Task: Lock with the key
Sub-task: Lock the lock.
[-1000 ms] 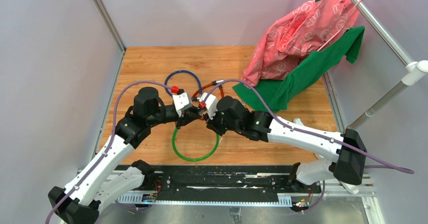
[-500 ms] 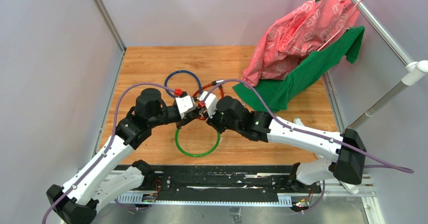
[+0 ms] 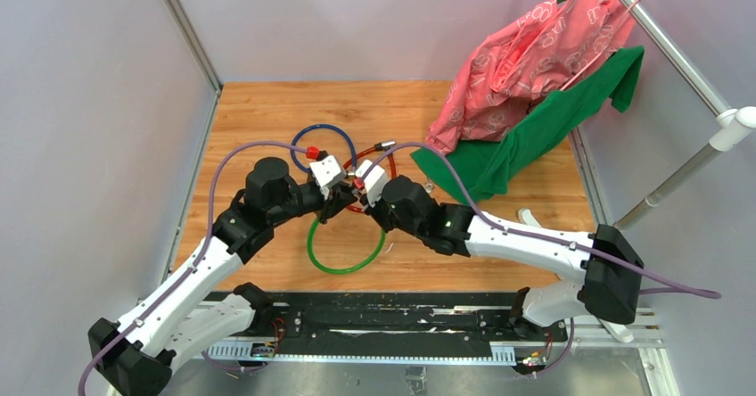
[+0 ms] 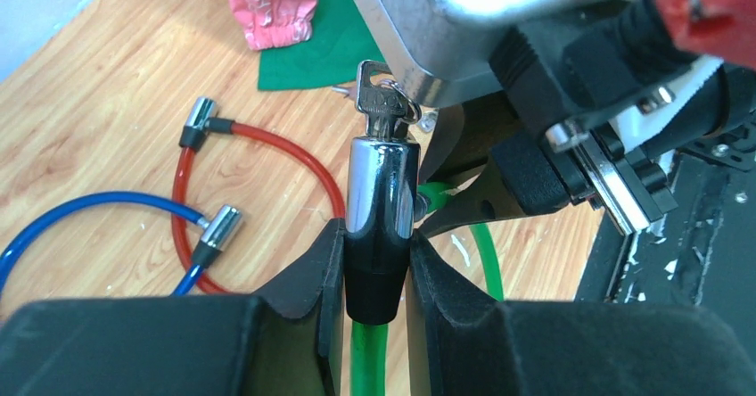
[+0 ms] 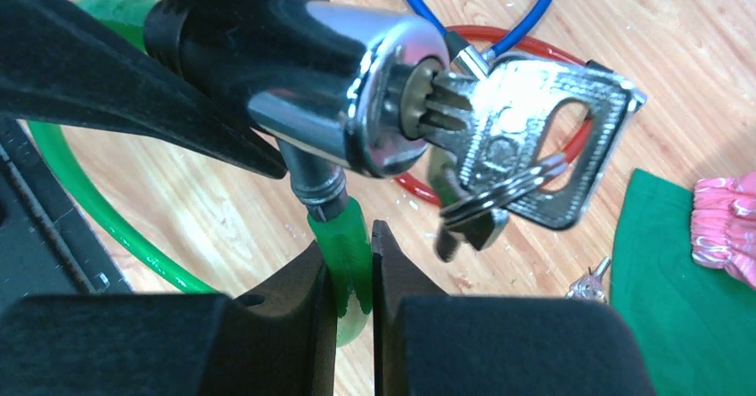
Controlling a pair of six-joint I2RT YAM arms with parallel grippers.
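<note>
Right wrist: looking at the key (image 5: pixel 535 137), pushed blade-first into the keyhole of the chrome lock cylinder (image 5: pixel 357 84), with spare keys (image 5: pixel 468 222) dangling from its ring. Sits above and just right of the right claw (image 5: pixel 355 271), not touching it. Down there, pinching the green cable (image 5: pixel 343 235) tight, right under the stub on the cylinder's side. From the left wrist, same key straight ahead of the left claw (image 4: pixel 376 253), at the cylinder's far end. Clamped here on the cylinder's black lower sleeve, no contact with the key itself. Just past the lock, flat on the table (image 3: pixel 267 111): red cable (image 4: pixel 267 142) and blue cable (image 4: pixel 89 209), loops crossing. Farther right, green cloth (image 3: pixel 526 142) under pink cloth (image 3: pixel 526 57), reaching the right edge. Bare planks between the loops and the back wall; grey walls (image 3: pixel 89 102) hard against the left and far edges.
</note>
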